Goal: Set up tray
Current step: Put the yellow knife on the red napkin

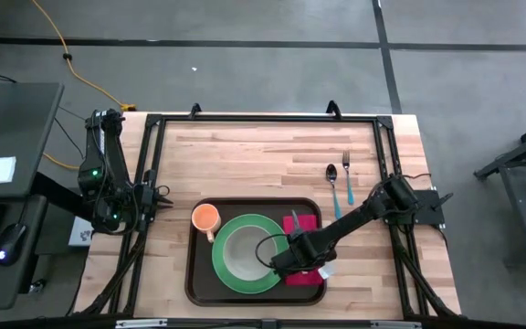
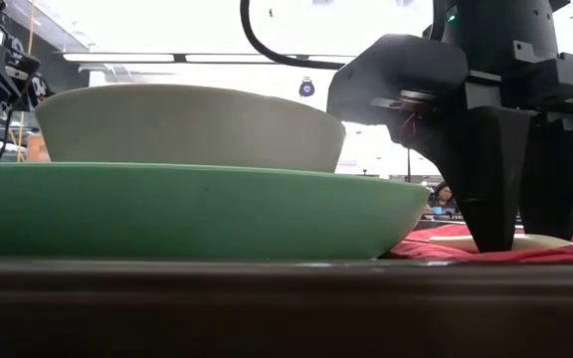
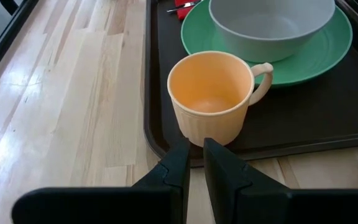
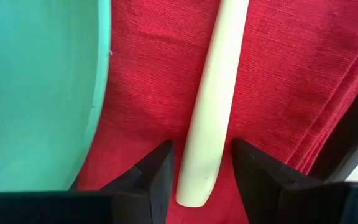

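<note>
The right gripper [image 4: 201, 171] is down over the red cloth napkin [image 4: 272, 81], its jaws standing open on either side of a cream plastic utensil handle [image 4: 213, 93] lying on the cloth, apparently not yet clamped. If they close off-centre, the handle could skid or the napkin bunch up and get pinched. The napkin lies in the large dark brown plastic tray [image 1: 194, 274], which sits at the near middle of the wooden tabletop [image 1: 263, 151]. Beside it, the round green plate [image 1: 272, 274] carries a grey-white bowl [image 1: 243, 251], empty. The orange ribbed cup [image 1: 206, 217], also empty, stands in the tray's far-left corner. The left gripper [image 3: 194, 165] waits just outside it, jaws nearly closed, holding nothing.
</note>
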Robot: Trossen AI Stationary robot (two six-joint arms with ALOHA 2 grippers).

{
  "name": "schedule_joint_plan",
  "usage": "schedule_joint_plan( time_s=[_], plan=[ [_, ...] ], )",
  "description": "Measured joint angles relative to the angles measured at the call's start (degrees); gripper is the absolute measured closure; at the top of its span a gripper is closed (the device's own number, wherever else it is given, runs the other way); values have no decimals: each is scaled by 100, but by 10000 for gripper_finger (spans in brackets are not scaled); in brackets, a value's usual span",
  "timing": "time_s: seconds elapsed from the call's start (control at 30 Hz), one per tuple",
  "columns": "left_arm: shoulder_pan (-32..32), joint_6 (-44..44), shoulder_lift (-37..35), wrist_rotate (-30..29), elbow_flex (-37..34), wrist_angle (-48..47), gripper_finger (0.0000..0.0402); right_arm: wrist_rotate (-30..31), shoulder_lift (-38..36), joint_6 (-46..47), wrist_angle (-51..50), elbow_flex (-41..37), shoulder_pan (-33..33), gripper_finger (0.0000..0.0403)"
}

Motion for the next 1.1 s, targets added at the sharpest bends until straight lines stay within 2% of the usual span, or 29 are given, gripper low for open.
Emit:
schedule_joint_plan(
  time_s=[0.23,0.63,0.93,1.1],
  plan=[
    [-2,0,1,2,0,0,323,-6,0,22,0,-2,0,270],
    [0,0,2,7,0,0,323,-29,0,11,-2,-4,0,338],
    [-2,0,0,9,-2,0,323,-138,0,7,-7,-4,0,327],
    [0,0,1,10,0,2,323,-116,-118,20,-12,-11,2,334]
  ],
)
